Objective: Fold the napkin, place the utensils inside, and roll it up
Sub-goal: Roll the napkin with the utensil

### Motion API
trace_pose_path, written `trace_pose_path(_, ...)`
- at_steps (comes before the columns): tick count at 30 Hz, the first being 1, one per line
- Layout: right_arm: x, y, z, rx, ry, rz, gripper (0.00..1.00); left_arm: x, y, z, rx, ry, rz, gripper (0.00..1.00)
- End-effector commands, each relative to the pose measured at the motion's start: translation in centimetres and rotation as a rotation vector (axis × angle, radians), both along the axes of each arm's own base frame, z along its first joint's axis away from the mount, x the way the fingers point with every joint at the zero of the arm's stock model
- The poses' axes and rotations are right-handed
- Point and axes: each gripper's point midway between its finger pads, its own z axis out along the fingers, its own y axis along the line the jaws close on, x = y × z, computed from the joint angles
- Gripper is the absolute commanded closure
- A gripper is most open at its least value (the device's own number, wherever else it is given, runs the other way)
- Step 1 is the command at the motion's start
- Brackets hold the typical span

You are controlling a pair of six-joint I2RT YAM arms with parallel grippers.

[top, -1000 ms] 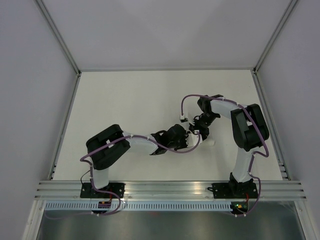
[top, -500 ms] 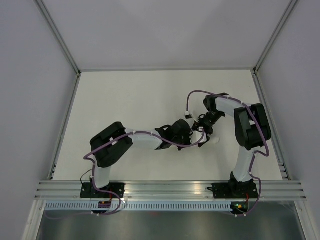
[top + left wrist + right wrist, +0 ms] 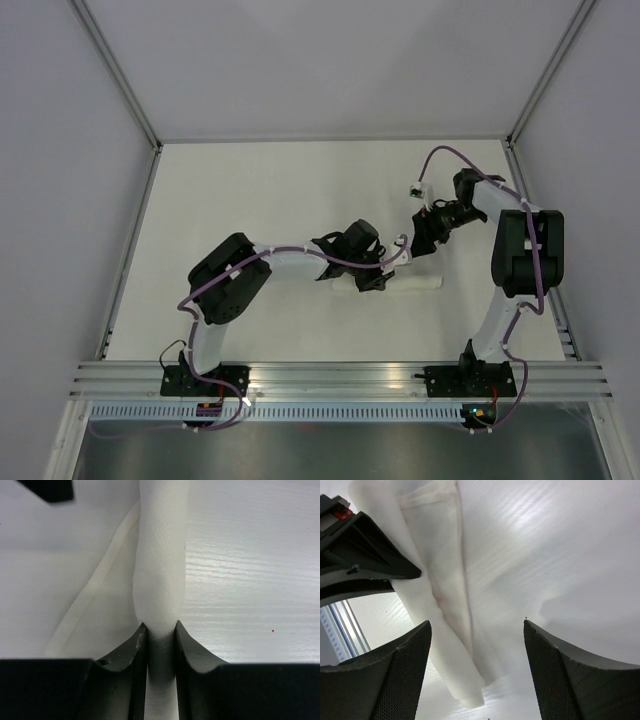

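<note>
The napkin (image 3: 418, 284) lies rolled into a white tube right of the table's middle. My left gripper (image 3: 373, 276) is shut on the tube; in the left wrist view its black fingers (image 3: 134, 647) press both sides of the napkin (image 3: 161, 565), and a loose flat flap (image 3: 95, 615) trails off to the left. My right gripper (image 3: 427, 234) hovers open just behind the tube's right half, holding nothing. The right wrist view shows the right gripper (image 3: 477, 626) with jaws wide apart above the napkin (image 3: 442, 640) and its free end. The utensils are hidden.
Aluminium rails (image 3: 525, 210) edge the table on both sides, and grey walls rise behind them. The left gripper's body (image 3: 365, 555) fills the upper left corner of the right wrist view, close to the right fingers. Purple cables (image 3: 445, 153) loop above the right wrist.
The right gripper has opened, let go of the napkin and moved up and away from it. The left gripper has barely moved and stays clamped on the roll.
</note>
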Motion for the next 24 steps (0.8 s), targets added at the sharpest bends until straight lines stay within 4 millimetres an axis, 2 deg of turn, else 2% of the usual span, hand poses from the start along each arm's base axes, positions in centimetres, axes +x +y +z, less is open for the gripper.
trace_pose_path(1, 2.4, -0.9, 4.6, 0.154, -0.138, -0.053, 0.2, -4.5, 3.9, -5.1, 0.18, 0.308, -0.01, 0.98)
trace_pose_path(4, 2.1, -2.5, 5.5, 0.143, -0.215, -0.067, 0.21, -4.4, 4.3, -5.2, 0.183, 0.384, -0.009, 0.98)
trace_pose_path(5, 1.7, -2.8, 4.8, 0.129, -0.236, -0.068, 0.21, -4.3, 4.2, -5.4, 0.183, 0.404, -0.011, 0.97)
trace_pose_path(6, 1.5, -2.9, 5.7, 0.113, -0.297, -0.064, 0.2, -4.3, 4.4, -5.3, 0.172, 0.444, -0.013, 0.97)
trace_pose_path(8, 0.8, -3.1, 4.8, 0.083, -0.36, -0.064, 0.2, -4.1, 4.4, -5.1, 0.173, 0.499, -0.009, 0.96)
trace_pose_path(9, 0.6, -3.1, 5.8, 0.066, -0.428, -0.06, 0.19, -4.1, 4.6, -5.2, 0.164, 0.546, -0.011, 0.96)
trace_pose_path(10, -0.5, -3.0, 4.8, 0.049, -0.419, -0.066, 0.19, -4.4, 4.9, -5.3, 0.174, 0.581, -0.008, 0.96)
trace_pose_path(12, -0.1, -3.0, 5.8, 0.012, -0.538, -0.056, 0.18, -4.1, 4.8, -5.5, 0.169, 0.613, -0.006, 0.96)
trace_pose_path(13, -1.2, -2.6, 4.6, -0.015, -0.53, -0.041, 0.18, -4.1, 4.8, -5.4, 0.167, 0.624, -0.007, 0.95)
trace_pose_path(15, -1.0, -2.2, 5.2, -0.059, -0.638, -0.022, 0.18, -4.0, 4.9, -5.6, 0.172, 0.66, 0.004, 0.94)
trace_pose_path(16, -1.7, -1.1, 4.1, -0.071, -0.666, 0.014, 0.18, -4.0, 4.8, -5.6, 0.172, 0.675, 0.004, 0.93)
trace_pose_path(17, -1.8, -1.4, 3.6, -0.127, -0.688, 0.009, 0.18, -4.0, 4.7, -5.3, 0.169, 0.7, 0.005, 0.93)
trace_pose_path(18, -2.1, -0.6, 4.1, -0.141, -0.745, 0.031, 0.18, -3.9, 4.7, -5.3, 0.169, 0.714, 0.01, 0.93)
trace_pose_path(19, -3.5, 0.6, 2.7, -0.152, -0.744, 0.078, 0.17, -3.9, 4.7, -5.6, 0.175, 0.726, 0.014, 0.93)
trace_pose_path(21, -3.3, 1.3, 2.9, -0.189, -0.825, 0.095, 0.16, -3.8, 4.7, -5.4, 0.179, 0.741, 0.021, 0.93)
trace_pose_path(22, -4.0, 2.4, 2.4, -0.186, -0.84, 0.132, 0.16, -3.8, 4.7, -5.6, 0.182, 0.745, 0.024, 0.92)
trace_pose_path(24, -4.4, 2.9, 1.8, -0.213, -0.846, 0.154, 0.15, -3.6, 4.7, -5.7, 0.189, 0.745, 0.036, 0.92)
